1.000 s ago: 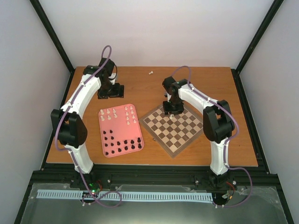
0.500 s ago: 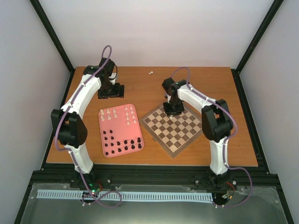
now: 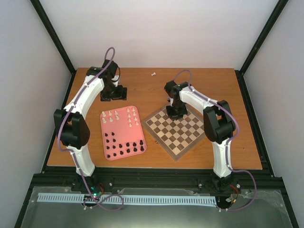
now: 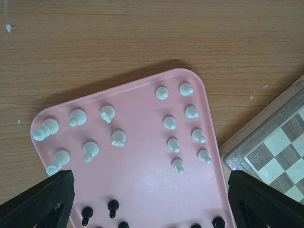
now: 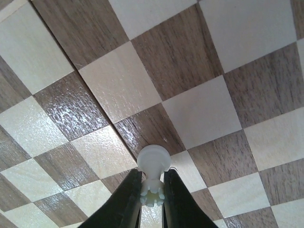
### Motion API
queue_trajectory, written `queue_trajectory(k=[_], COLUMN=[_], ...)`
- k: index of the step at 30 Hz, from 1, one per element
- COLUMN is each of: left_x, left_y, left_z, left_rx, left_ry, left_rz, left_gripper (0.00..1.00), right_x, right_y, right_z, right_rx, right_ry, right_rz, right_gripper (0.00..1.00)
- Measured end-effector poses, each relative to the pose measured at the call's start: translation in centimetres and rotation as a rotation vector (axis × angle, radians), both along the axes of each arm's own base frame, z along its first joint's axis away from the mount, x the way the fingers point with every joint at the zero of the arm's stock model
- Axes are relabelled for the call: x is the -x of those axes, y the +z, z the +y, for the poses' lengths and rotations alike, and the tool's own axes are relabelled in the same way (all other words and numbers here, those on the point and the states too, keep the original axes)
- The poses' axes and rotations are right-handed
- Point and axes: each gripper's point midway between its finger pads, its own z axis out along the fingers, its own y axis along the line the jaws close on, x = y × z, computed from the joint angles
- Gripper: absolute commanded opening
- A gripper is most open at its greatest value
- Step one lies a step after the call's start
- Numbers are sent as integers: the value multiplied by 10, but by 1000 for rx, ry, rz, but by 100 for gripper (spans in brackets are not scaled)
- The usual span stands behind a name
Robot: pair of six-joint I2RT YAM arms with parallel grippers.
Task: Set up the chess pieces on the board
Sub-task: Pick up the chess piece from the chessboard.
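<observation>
Near side: most chess pieces (image 4: 169,122) sit on the pink tray (image 4: 142,185), left of the board (image 3: 183,135). Your right gripper (image 5: 152,186) is clenched on a white piece (image 5: 153,161) over the board's far corner, which looks like a pick-up. Next, seat it centred on its square, then let go. Left gripper (image 3: 113,94) hangs released over the tray's far edge.

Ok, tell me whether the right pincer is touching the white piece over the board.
Touching. The right wrist view shows the right pincer closed on the white piece, both fingers pressed against it with no gap.
</observation>
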Motion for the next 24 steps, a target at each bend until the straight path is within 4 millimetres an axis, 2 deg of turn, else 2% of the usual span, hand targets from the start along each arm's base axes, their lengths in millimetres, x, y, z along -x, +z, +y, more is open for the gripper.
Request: queue_trajectory(k=[6, 9, 13, 18, 20, 24], left_x=[-1, -1, -1, -2, -2, -3], left_y=[-3, -3, -3, -2, -2, -1], left_z=[0, 0, 0, 0, 0, -1], left_rx=[-2, -2, -2, -1, -1, 0], left_ry=[0, 0, 0, 0, 0, 0], left_rz=[6, 6, 7, 5, 3, -1], left_gripper=[91, 90, 91, 90, 91, 90], right_x=[-2, -10, -32, -76, -90, -102], right_y=[2, 9, 21, 39, 39, 28], right_z=[-4, -4, -3, -5, -9, -19], right_rx=[12, 7, -9, -26, -25, -4], right_ry=[-1, -8, -24, -49, -60, -71], right_rz=[-5, -19, -58, -139, -153, -143], right_gripper=[8, 8, 7, 7, 7, 7])
